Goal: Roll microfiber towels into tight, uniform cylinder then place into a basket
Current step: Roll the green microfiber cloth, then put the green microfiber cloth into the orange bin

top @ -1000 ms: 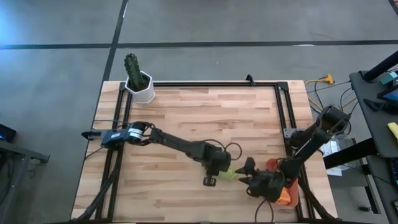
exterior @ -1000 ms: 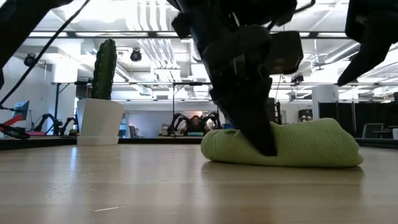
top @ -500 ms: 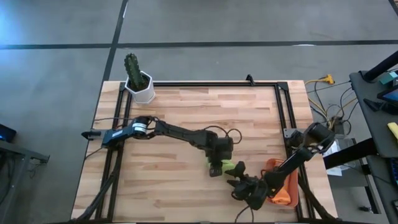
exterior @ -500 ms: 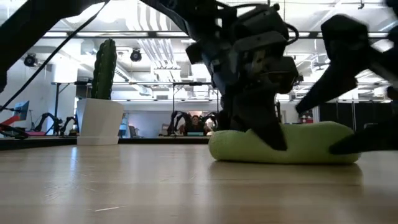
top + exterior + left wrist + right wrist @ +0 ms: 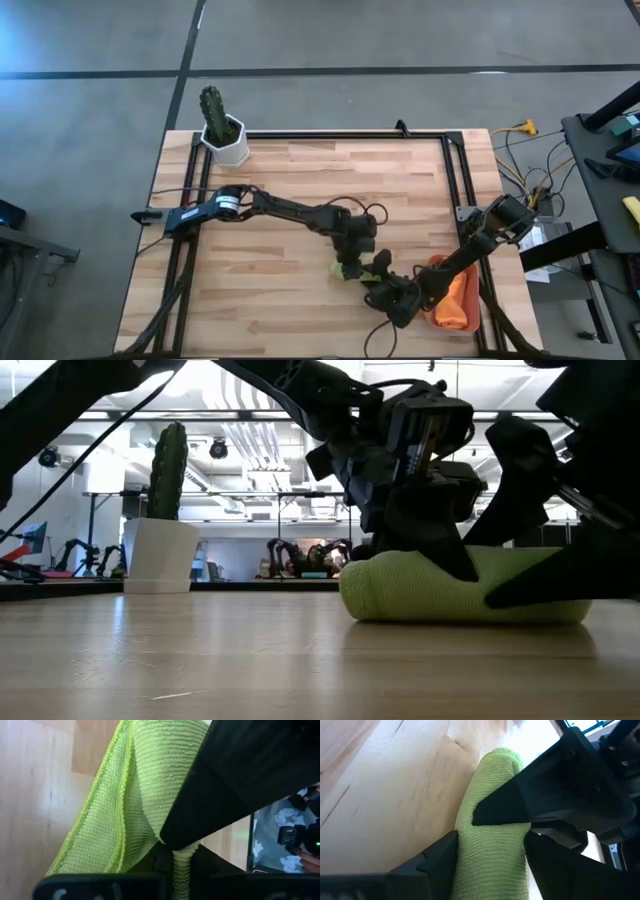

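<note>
Grey concrete floor [image 5: 90, 150] surrounds the wooden table [image 5: 300, 190].

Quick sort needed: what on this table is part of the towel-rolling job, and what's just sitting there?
Job items:
- green towel, rolled, on the table, pinched by the left tool
- right tool, fingers either side of the roll
- orange towel, in the basket
- basket, at the table's right edge

Just sitting there:
- cactus in its white pot, far left corner

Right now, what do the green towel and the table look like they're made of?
Green towel: soft knit-looking cloth, probably microfiber; fine ribbed rows and a stitched edge show, matte. Table: wood, seemingly joined planks; pale grain and board seams, with a slight sheen in the low view.
</note>
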